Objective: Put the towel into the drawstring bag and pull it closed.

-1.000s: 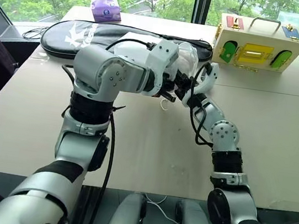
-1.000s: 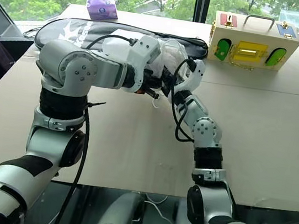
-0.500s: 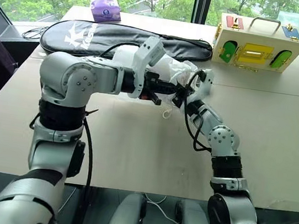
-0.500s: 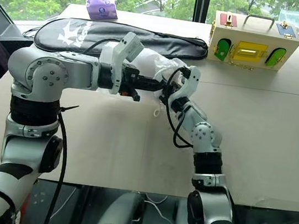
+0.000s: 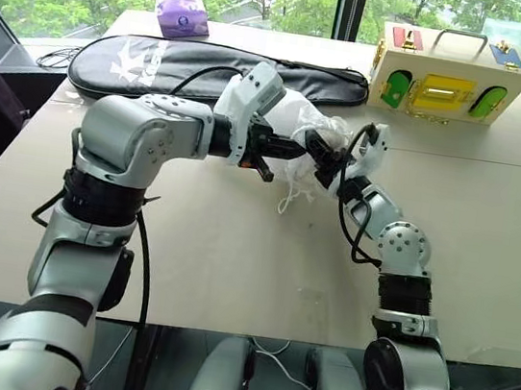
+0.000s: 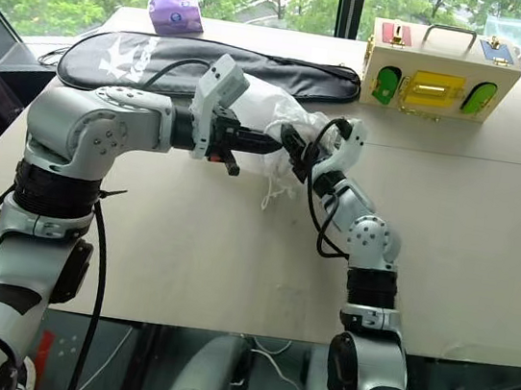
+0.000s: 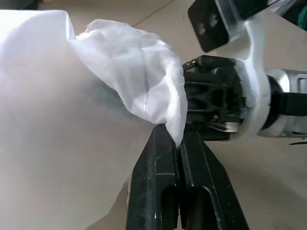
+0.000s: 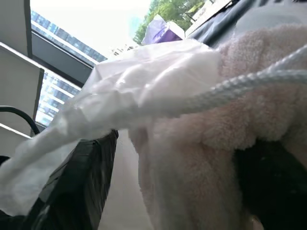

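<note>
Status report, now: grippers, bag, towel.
Left gripper shut on bag edge. Right gripper open at the bag mouth, towel between its fingers, cord across it. Racket case behind, not in the way.

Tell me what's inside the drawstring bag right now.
Pale fluffy towel shows at the mouth of the drawstring bag, with a white cord across it. How deep it sits is hidden by the fabric.

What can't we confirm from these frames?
- How far the towel sits inside the drawstring bag: head views, bag fabric covers it.
- Cord ends: too thin to trace.
</note>
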Robot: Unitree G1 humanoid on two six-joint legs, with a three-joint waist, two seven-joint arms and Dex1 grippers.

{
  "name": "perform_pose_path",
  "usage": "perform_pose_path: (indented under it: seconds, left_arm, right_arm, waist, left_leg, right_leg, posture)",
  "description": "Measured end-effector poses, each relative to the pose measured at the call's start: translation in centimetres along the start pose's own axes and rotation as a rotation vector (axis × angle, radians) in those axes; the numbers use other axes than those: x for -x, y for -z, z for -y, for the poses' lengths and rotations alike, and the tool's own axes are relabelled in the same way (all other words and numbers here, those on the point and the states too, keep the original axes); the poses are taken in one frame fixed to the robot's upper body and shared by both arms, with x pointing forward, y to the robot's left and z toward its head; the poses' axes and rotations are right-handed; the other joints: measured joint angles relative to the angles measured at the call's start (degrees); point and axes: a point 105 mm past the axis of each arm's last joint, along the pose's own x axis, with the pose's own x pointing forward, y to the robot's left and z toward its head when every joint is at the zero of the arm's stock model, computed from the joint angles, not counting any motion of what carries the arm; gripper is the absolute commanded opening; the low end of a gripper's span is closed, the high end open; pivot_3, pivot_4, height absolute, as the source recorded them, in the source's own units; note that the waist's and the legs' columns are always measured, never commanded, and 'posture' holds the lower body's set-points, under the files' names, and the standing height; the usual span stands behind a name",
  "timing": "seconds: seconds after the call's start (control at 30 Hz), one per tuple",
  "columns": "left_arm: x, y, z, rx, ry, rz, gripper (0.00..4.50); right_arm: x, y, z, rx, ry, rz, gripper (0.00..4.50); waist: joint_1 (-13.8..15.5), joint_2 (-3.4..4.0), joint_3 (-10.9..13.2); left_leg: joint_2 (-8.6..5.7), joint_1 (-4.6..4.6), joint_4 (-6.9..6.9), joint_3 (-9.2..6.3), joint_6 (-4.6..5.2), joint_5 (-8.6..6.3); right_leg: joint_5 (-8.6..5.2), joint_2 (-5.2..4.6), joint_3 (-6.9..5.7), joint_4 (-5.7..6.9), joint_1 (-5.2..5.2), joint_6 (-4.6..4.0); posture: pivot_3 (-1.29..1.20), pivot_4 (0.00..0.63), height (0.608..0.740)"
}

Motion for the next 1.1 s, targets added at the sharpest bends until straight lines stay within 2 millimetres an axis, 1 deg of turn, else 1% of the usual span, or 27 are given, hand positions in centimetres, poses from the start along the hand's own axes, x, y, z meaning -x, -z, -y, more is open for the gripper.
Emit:
perform_pose_path:
  seconds: [0.1,0.27,0.3,0.33,0.4,0.47,0.5,0.57,0.63,0.7,0.87,0.93,0.97,1.03,1.1]
  left_arm:
    - [0.5,-0.2,-1.9,-0.076,-0.085,0.036,0.0]
    - [0.2,-0.1,-2.5,-0.155,-0.099,0.063,0.0]
    - [0.2,-0.1,-2.6,-0.155,-0.101,0.068,0.0]
    - [0.1,-0.1,-2.7,-0.154,-0.103,0.075,0.0]
    - [-0.1,-0.2,-2.8,-0.146,-0.102,0.087,0.0]
    - [0.0,-0.2,-3.0,-0.137,-0.107,0.094,0.0]
    - [0.2,-0.3,-3.2,-0.138,-0.117,0.096,0.0]
    - [0.2,-0.3,-3.2,-0.139,-0.114,0.094,0.0]
    - [0.1,-0.2,-3.1,-0.14,-0.104,0.093,0.0]
    - [0.1,-0.2,-3.1,-0.142,-0.106,0.09,0.0]
    - [0.0,-0.1,-2.9,-0.139,-0.099,0.089,0.0]
    - [0.0,-0.1,-3.0,-0.136,-0.101,0.085,0.0]
    - [0.0,0.0,-3.0,-0.136,-0.101,0.084,0.0]
    - [0.0,0.1,-3.0,-0.132,-0.104,0.079,0.0]
    - [0.0,0.1,-3.0,-0.127,-0.105,0.075,0.0]
  right_arm:
    - [1.9,-0.3,-0.4,0.031,-0.062,-0.051,3.83]
    - [3.8,-1.5,-2.5,0.065,-0.2,-0.055,3.83]
    - [4.1,-1.9,-2.6,0.085,-0.21,-0.046,3.83]
    - [4.3,-2.4,-2.3,0.119,-0.196,-0.025,3.83]
    - [4.5,-3.6,-0.7,0.216,-0.106,0.022,3.83]
    - [4.8,-3.9,1.8,0.353,0.023,0.021,3.83]
    - [5.0,-3.5,3.6,0.453,0.104,-0.002,3.83]
    - [4.9,-2.8,4.6,0.521,0.148,-0.031,3.83]
    - [4.3,-1.9,4.9,0.591,0.161,-0.051,3.83]
    - [3.7,-1.4,5.1,0.629,0.171,-0.062,3.83]
    - [1.1,-0.5,3.9,0.635,0.134,-0.052,3.83]
    - [0.8,-0.2,4.4,0.634,0.154,-0.073,3.83]
    - [0.8,-0.1,4.6,0.635,0.16,-0.077,3.6]
    - [0.9,0.2,5.4,0.625,0.188,-0.095,2.99]
    - [1.0,0.5,5.8,0.624,0.201,-0.108,2.1]
  waist:
    - [0.0,0.0,0.0]
    - [0.01,0.0,0.0]
    - [0.02,0.0,0.0]
    - [0.03,0.0,0.0]
    - [0.03,-0.01,0.0]
    - [0.01,-0.01,0.0]
    - [-0.07,-0.01,0.0]
    - [-0.27,-0.01,0.0]
    - [-0.39,-0.01,0.0]
    - [-0.3,-0.01,0.0]
    - [-0.06,-0.01,0.0]
    - [0.07,-0.01,0.0]
    - [0.09,-0.01,0.0]
    - [0.06,-0.01,0.0]
    - [0.0,-0.01,0.0]
  left_leg:
    - [-0.04,-0.01,0.02,0.04,0.02,0.0]
    - [0.0,-0.01,0.02,0.01,0.08,-0.03]
    - [-0.01,-0.01,0.03,0.02,0.13,-0.07]
    - [-0.03,-0.01,0.06,0.02,0.22,-0.11]
    - [-0.05,0.0,0.11,0.03,0.24,-0.11]
    - [-0.08,0.0,0.14,0.04,0.22,-0.1]
    - [-0.07,0.0,0.14,0.04,0.2,-0.09]
    - [-0.02,0.0,0.13,0.08,0.06,-0.01]
    - [0.02,0.01,0.13,0.08,0.06,-0.01]
    - [0.02,0.01,0.14,0.08,0.06,0.0]
    - [0.01,-0.01,0.17,0.05,0.05,0.0]
    - [-0.01,-0.02,0.17,0.03,0.04,0.0]
    - [-0.01,-0.02,0.17,0.02,0.04,0.0]
    - [-0.02,-0.02,0.17,0.02,0.05,0.0]
    - [-0.02,-0.01,0.17,0.02,0.04,0.0]
  right_leg:
    - [0.0,-0.03,0.03,-0.02,0.0,0.0]
    - [0.0,0.01,0.0,-0.01,0.0,0.0]
    - [0.0,0.01,-0.01,-0.01,0.02,0.0]
    - [0.0,0.0,0.0,-0.01,0.03,0.01]
    - [0.0,-0.01,0.0,0.01,0.05,0.01]
    - [0.0,0.0,0.0,0.02,0.05,0.01]
    - [0.0,0.01,0.01,0.03,0.04,0.01]
    - [0.0,0.05,0.05,0.06,0.01,0.01]
    - [0.0,0.08,0.06,0.08,0.01,0.01]
    - [0.0,0.07,0.06,0.08,0.01,0.01]
    - [0.0,0.05,0.03,0.07,0.03,0.01]
    - [0.0,0.04,0.01,0.06,0.03,0.01]
    - [0.0,0.03,0.0,0.05,0.04,0.01]
    - [0.0,0.03,0.01,0.05,0.05,0.01]
    - [0.0,0.03,0.01,0.06,0.04,0.01]
  posture:
    - [0.0,0.15,0.74]
    - [0.0,0.15,0.74]
    - [0.0,0.15,0.74]
    - [0.0,0.15,0.74]
    - [0.0,0.15,0.74]
    - [0.0,0.15,0.74]
    - [0.0,0.15,0.74]
    - [0.0,0.15,0.74]
    - [0.0,0.15,0.74]
    - [0.0,0.15,0.74]
    - [0.0,0.15,0.74]
    - [0.0,0.15,0.74]
    - [0.0,0.15,0.74]
    - [0.0,0.15,0.74]
    - [0.0,0.15,0.74]
